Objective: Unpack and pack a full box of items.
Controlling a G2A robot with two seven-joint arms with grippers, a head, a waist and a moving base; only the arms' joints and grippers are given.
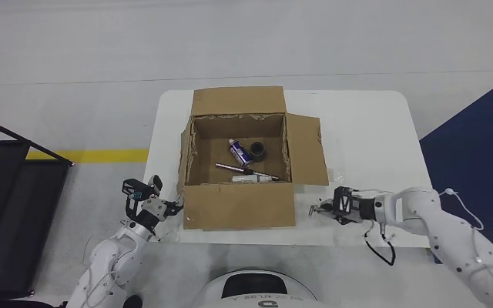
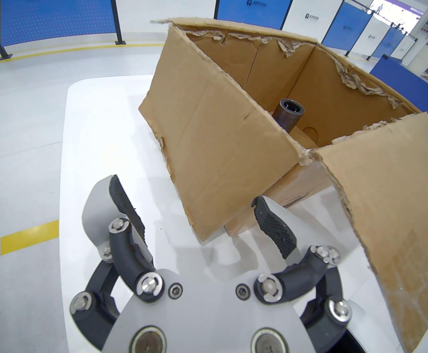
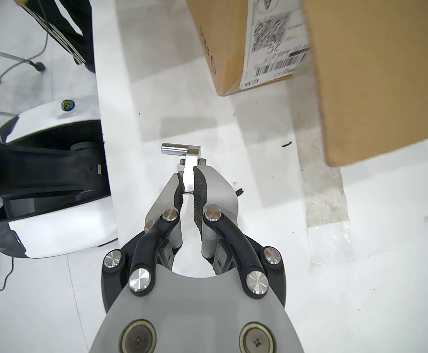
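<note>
On the desk (image 1: 362, 123), in the centre of the top view: the box (image 1: 239, 206), flaps spread outward. Inside, near the middle, a can (image 1: 239, 152), with a cylinder (image 1: 257, 150) just right of it; lower, a rod (image 1: 229, 166), then a tube (image 1: 253, 178) against the lower wall. At lower left, just beside the box corner: the left gripper (image 1: 171, 206). At lower right, apart from the box: the right gripper (image 1: 317, 208), a small part (image 3: 180, 150) between its fingers (image 3: 200, 187).

Industrial hall with blue partitions (image 2: 57, 20), yellow floor line (image 1: 88, 155).
</note>
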